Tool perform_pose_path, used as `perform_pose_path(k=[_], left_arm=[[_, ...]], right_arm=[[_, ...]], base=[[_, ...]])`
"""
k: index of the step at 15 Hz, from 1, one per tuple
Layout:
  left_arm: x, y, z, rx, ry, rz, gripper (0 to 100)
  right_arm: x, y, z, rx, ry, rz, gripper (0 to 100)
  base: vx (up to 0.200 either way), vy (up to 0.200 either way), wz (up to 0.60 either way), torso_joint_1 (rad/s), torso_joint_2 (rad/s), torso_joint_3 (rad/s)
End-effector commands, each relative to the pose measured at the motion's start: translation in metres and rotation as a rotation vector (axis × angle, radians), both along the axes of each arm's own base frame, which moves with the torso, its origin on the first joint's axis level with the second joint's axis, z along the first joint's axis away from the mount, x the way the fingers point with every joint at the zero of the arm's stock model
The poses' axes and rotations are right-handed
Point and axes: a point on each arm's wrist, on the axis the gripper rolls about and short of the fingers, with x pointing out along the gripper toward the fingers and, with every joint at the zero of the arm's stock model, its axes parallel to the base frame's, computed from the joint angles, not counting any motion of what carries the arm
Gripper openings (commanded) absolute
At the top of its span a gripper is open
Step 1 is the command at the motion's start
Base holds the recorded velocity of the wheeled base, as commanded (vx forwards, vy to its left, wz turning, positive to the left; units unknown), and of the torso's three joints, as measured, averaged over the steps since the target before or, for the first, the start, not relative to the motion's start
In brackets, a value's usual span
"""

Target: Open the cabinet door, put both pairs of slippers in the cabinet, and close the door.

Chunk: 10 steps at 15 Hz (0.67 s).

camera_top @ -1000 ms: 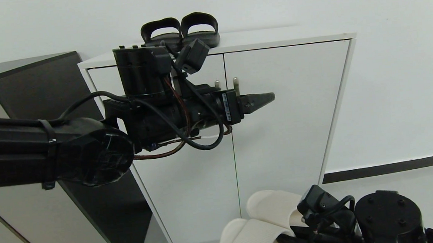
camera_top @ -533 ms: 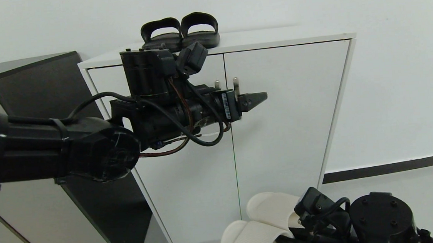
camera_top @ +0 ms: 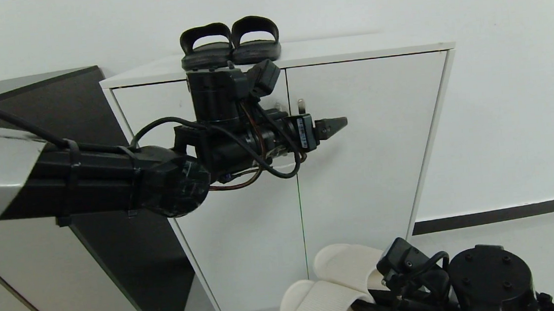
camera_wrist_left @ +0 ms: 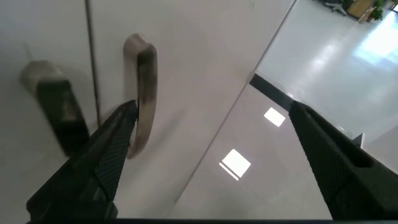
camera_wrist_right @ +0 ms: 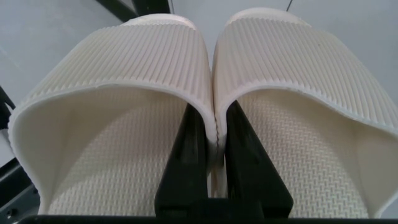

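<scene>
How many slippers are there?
4. Two black slippers sit side by side on top of the cabinet. Two white slippers are pinched together in the right claw, low in front of the cabinet.

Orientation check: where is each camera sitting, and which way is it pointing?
Head: on the robot's head, facing the white cabinet; left arm and left gripper cross it, right arm low.
Left wrist: behind the open jaws, looking at the door handle.
Right wrist: behind the right gripper, looking at the white slippers it clamps.
Shared: head and right wrist both show those slippers.
</scene>
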Motion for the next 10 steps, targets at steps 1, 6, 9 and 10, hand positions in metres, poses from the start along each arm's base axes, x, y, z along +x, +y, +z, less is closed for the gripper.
perform_pose_path(k=[1, 6, 9, 10], left_arm=[[0.010, -0.006, -0.010, 0.008, 0.015, -0.002, 100], [-0.005, 0.000, -0.003, 0.000, 0.016, -0.079, 0], [-0.024, 0.006, -0.002, 0.002, 0.033, -0.097, 0], [-0.040, 0.013, 0.000, 0.002, 0.035, -0.107, 0]], right_arm=[[0.000, -0.001, 0.001, 0.004, -0.002, 0.000, 0], [-0.011, 0.002, 0.003, 0.009, -0.007, 0.042, 0], [-0.013, 0.000, 0.004, 0.016, -0.004, 0.056, 0], [-0.019, -0.003, 0.008, 0.036, 0.002, 0.108, 0]], base=[[0.000, 0.000, 0.00, 0.000, 0.00, 0.000], [0.000, 0.000, 0.00, 0.000, 0.00, 0.000], [0.000, 0.000, 0.00, 0.000, 0.00, 0.000], [0.000, 0.000, 0.00, 0.000, 0.00, 0.000]])
